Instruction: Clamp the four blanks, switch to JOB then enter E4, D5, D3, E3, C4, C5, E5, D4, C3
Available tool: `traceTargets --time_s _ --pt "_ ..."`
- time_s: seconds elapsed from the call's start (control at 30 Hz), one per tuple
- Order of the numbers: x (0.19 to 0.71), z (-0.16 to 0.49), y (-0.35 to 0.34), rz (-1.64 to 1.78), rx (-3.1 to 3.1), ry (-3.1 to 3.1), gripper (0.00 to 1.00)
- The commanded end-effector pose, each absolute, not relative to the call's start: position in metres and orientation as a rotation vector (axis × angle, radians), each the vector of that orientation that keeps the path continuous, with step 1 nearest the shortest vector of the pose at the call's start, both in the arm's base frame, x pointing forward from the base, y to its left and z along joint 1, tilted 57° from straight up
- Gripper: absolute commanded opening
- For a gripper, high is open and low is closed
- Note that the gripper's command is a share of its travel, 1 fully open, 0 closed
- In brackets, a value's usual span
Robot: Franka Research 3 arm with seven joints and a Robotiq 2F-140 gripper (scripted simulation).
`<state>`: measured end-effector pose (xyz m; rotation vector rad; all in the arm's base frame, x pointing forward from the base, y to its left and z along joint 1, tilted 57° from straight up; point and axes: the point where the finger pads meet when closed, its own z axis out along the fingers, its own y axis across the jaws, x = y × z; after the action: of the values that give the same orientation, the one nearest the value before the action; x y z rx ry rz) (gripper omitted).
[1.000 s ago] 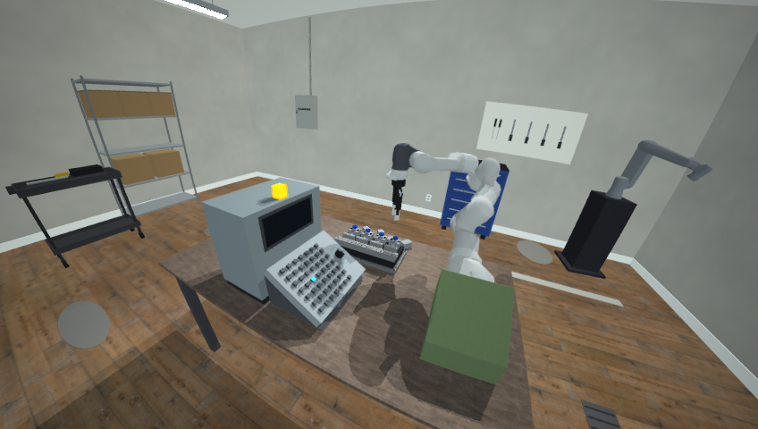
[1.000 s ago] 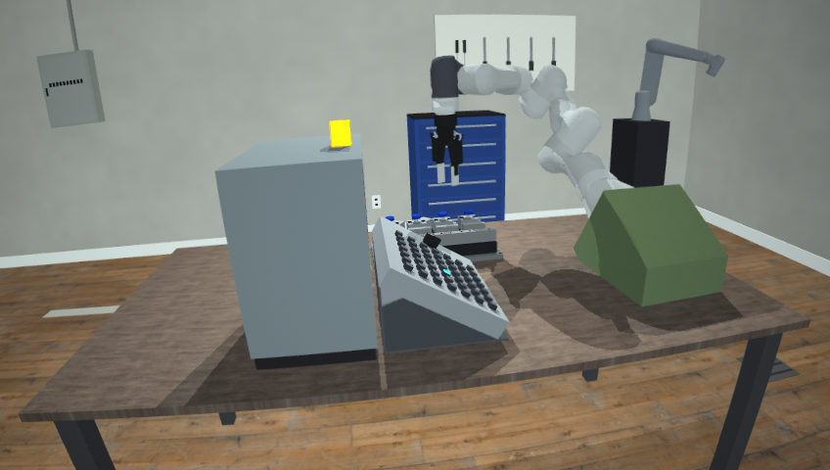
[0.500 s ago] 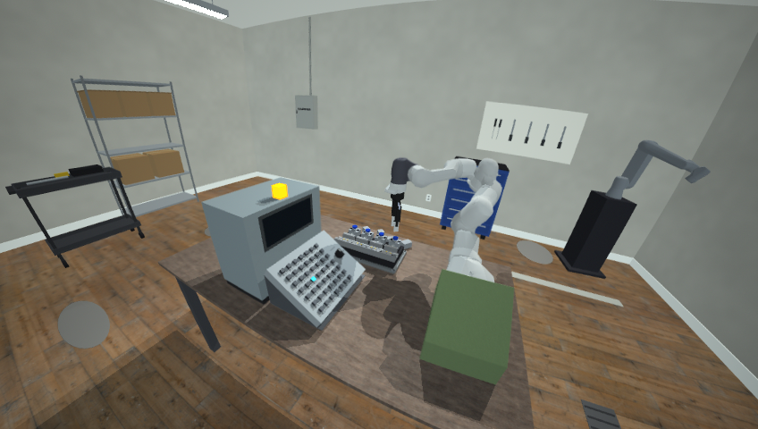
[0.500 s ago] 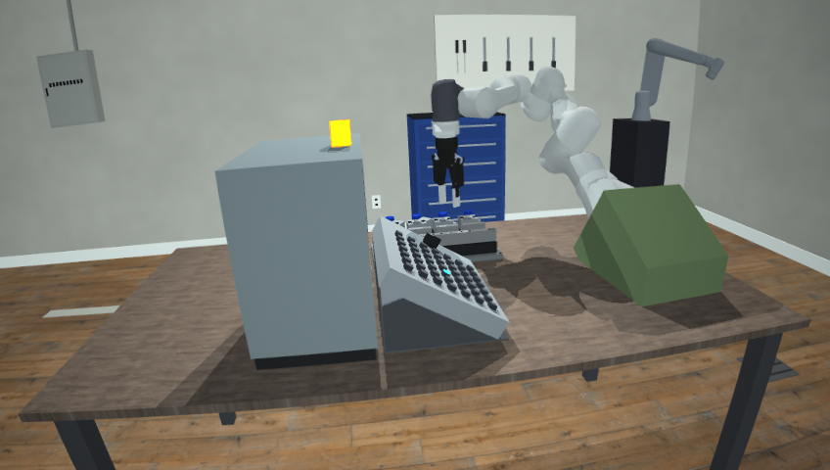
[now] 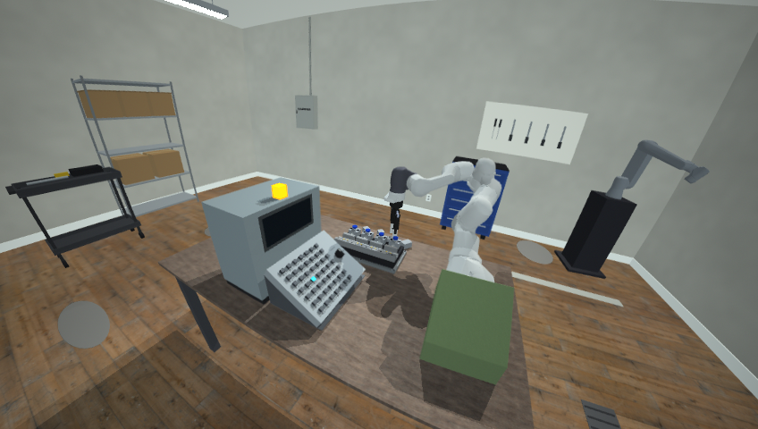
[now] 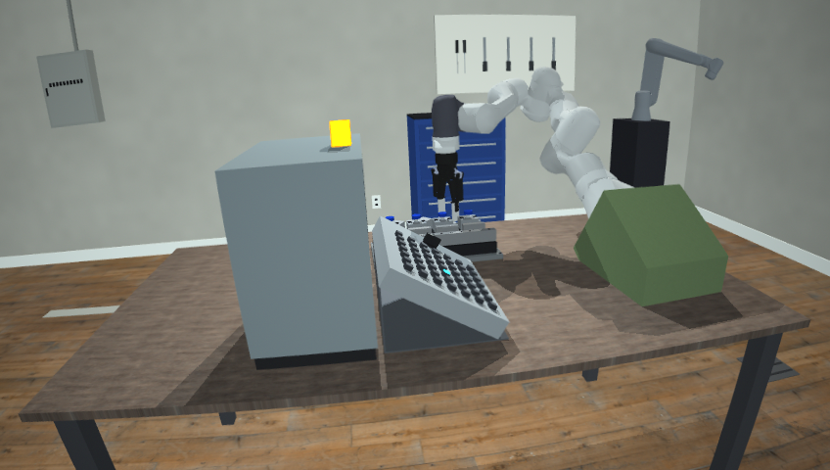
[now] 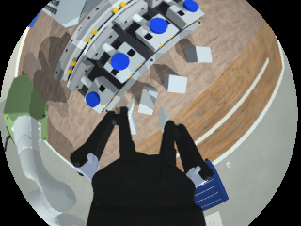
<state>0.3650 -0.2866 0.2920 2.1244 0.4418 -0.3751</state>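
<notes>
Wrist view, tool (image 5: pixel 393 233) (image 6: pixel 447 216) (image 7: pixel 146 106) parted, blanks (image 7: pixel 177 84) near vises (image 7: pixel 119 68)

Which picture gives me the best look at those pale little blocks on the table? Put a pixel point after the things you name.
The wrist view: it looks down on three separate pale grey blocks (image 7: pixel 203 55) (image 7: pixel 177 84) (image 7: pixel 148 101) beside the blue-knobbed metal vise row (image 7: pixel 136 56). I can't make them out in the top or exterior views.

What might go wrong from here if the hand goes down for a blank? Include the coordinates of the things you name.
The open hand (image 5: pixel 393 231) (image 6: pixel 447 211) (image 7: pixel 146 106) might knock the tilted-looking blank (image 7: pixel 148 100) close to its fingers. It might also bump the nearest blue valve knob (image 5: pixel 395 238) (image 6: pixel 469 212) (image 7: pixel 92 99). And loading any blank would put out the lit key (image 5: pixel 313 278) (image 6: pixel 447 271), ending key trials, perhaps before the layout is known.
</notes>
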Motion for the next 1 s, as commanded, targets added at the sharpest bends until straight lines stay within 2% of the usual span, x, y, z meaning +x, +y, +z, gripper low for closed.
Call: traceTargets --time_s 0.0,0.97 --pt "0.3697 0.2877 -0.2904 -0.353 2.123 0.442 0.4" --pt "0.3694 0.2859 -0.2933 -0.353 2.123 0.442 0.4"
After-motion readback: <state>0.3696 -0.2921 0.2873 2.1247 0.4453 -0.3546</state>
